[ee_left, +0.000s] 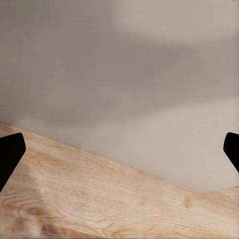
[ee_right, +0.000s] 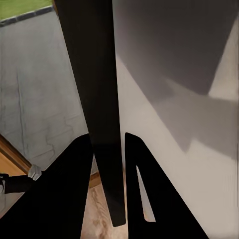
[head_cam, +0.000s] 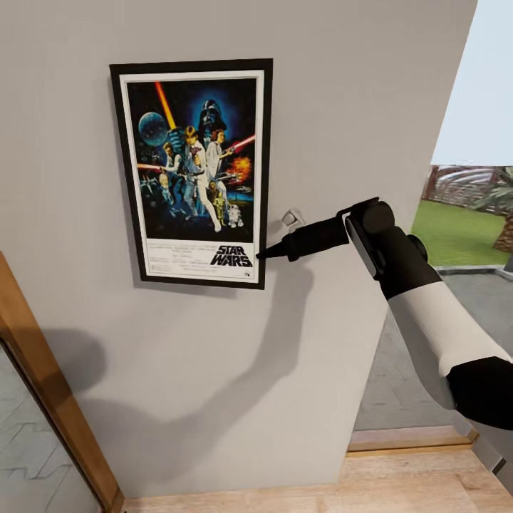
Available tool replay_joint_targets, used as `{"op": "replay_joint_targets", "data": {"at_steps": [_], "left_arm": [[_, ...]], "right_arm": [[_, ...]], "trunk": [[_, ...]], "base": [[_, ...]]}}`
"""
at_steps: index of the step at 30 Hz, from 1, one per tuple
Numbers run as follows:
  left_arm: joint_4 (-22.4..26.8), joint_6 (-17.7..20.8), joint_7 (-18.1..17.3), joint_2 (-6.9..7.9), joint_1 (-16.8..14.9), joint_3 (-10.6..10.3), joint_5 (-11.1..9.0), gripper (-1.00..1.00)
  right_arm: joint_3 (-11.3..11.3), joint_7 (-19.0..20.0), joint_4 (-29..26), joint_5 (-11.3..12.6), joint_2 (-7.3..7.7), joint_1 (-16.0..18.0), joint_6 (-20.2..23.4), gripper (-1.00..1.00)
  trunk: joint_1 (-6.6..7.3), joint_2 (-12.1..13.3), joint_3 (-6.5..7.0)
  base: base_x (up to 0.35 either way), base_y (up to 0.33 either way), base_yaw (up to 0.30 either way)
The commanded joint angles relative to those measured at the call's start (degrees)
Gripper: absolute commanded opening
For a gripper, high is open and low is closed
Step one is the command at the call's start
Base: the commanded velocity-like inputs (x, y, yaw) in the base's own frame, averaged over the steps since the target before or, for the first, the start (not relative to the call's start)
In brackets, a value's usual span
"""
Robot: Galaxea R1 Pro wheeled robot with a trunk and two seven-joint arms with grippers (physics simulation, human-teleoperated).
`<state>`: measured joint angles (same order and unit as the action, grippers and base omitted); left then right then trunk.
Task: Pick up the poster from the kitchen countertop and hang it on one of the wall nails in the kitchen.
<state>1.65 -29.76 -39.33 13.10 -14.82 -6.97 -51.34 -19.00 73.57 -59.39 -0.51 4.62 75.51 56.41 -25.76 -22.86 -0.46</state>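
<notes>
Poster held upright, just off grey wall, left of centre. Right end effector grips poster's lower right frame edge, fingers closed on it; frame edge runs between them in wrist view. Left end effector spread wide w/ nothing in it, over wood floor.

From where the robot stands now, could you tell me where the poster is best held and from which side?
By its thin black frame edge, low on the poster's right side, approached sideways along the wall. It is just off the wall, so the edge offers purchase; the right gripper already pinches it there.
</notes>
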Motion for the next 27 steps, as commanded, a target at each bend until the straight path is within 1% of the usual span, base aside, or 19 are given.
{"op": "replay_joint_targets", "data": {"at_steps": [1,20,22,27], "left_arm": [[-0.07,-0.21,-0.15,-0.05,-0.03,-0.48,-0.51,1.00],[-0.07,-0.21,-0.15,-0.05,-0.03,-0.48,-0.51,1.00],[-0.07,-0.17,-0.09,0.25,-0.03,-0.54,-0.47,1.00],[-0.07,-0.14,-0.06,0.51,-0.03,-0.58,-0.44,1.00]], "right_arm": [[-0.07,0.17,-0.02,-0.02,0.04,0.05,0.45,-1.00],[-0.07,0.17,-0.02,-0.02,0.04,0.05,0.45,-1.00],[-0.05,0.17,-0.03,-0.02,0.04,0.03,0.45,-1.00],[-0.02,0.17,-0.04,-0.02,0.04,0.02,0.45,-1.00]], "trunk": [[-0.03,-0.06,-0.05],[-0.03,-0.06,-0.05],[-0.03,-0.06,-0.05],[-0.03,-0.06,-0.05]], "base": [[0.000,0.000,0.000],[0.000,0.000,0.000],[0.014,0.000,0.000],[0.135,0.000,0.000]]}}
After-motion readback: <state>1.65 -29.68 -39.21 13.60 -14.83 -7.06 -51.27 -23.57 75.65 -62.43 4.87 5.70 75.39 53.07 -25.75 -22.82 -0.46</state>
